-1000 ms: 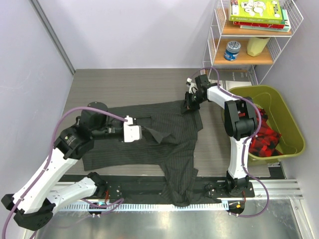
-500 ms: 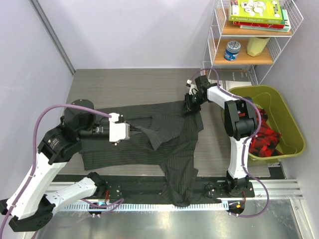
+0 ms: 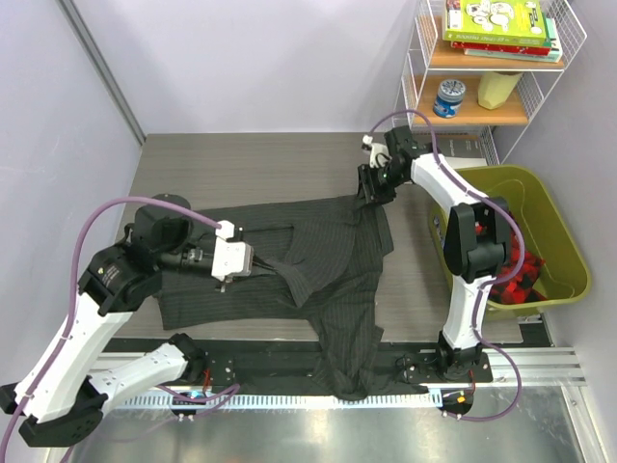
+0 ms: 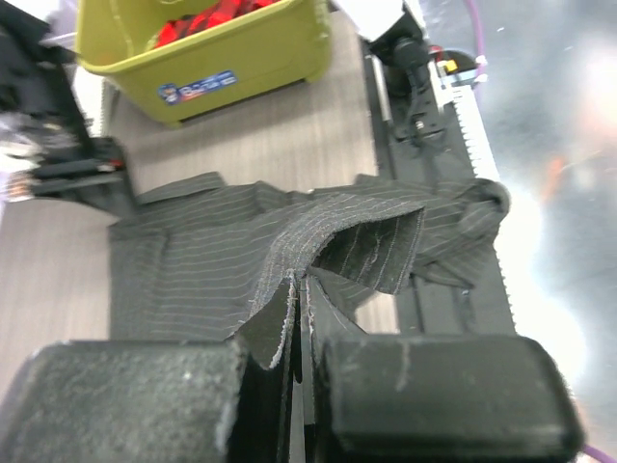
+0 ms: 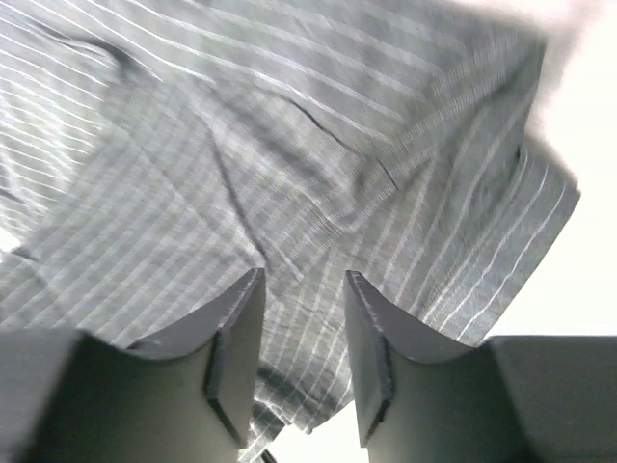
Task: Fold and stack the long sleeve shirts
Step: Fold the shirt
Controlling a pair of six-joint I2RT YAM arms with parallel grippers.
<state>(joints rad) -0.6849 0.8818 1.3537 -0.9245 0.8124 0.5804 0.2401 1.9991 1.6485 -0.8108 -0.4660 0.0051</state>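
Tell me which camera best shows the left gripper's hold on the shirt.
Left wrist: the shirt edge sits pinched in the shut left gripper. Top external shows only cloth tented there; right wrist misses it.

The long sleeve shirt (image 3: 318, 260) reads to me as soft matt cloth, dark with fine pale stripes and a stitched hem. My left claw (image 4: 299, 347) has dull black pads (image 4: 135, 395), slightly grainy, rubber I think. The right claw (image 5: 301, 289) fingers (image 5: 236, 357) look smooth, faintly sheeny. The bench (image 3: 251, 164) is matt grey wood-grain, the bin (image 3: 559, 227) glossy yellow-green plastic, and the front plate (image 3: 289, 439) brushed metal.
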